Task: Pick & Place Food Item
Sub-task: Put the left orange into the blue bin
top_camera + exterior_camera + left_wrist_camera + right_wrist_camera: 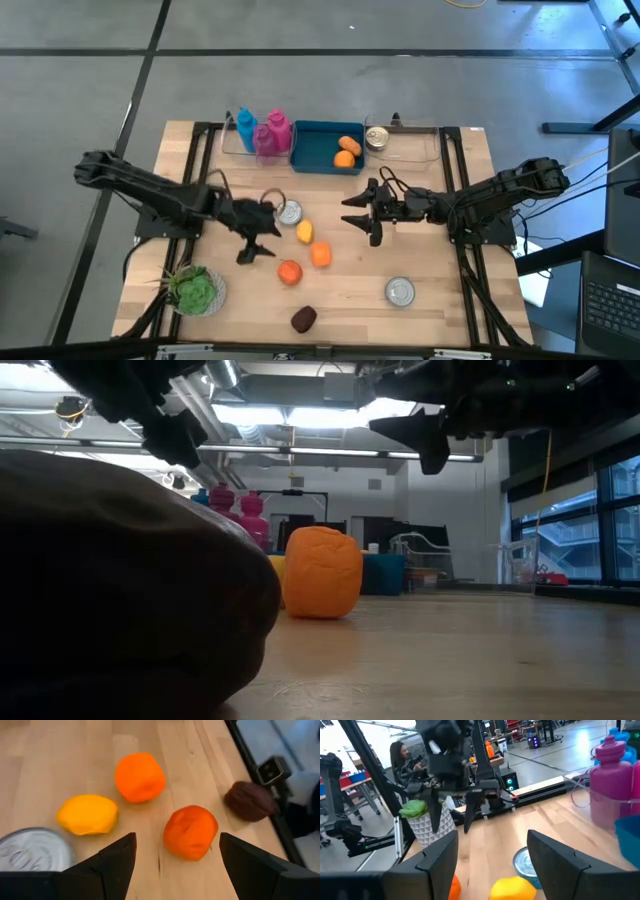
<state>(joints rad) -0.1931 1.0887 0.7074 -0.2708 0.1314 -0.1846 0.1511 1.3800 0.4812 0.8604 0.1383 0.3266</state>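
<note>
Several soft food items lie on the wooden table: a yellow one (pixel 305 232), an orange one (pixel 321 254), a red-orange one (pixel 290 272) and a dark brown one (pixel 304 318). My left gripper (pixel 258 250) hovers open just left of them. It slants down toward the red-orange item (pixel 190 831), which shows between its fingers but apart from them. My right gripper (pixel 353 212) is open and level above the table's middle, holding nothing. A blue bin (pixel 312 135) at the far edge holds two orange pieces (pixel 346 152).
Two cans stand on the table, one (pixel 290 212) by the left gripper and one (pixel 400 291) near the front right. A potted plant (pixel 195 290) stands front left. Pink and blue bottles (pixel 262 132) sit in a clear tray beside the bin, and another can (pixel 377 138) to its right.
</note>
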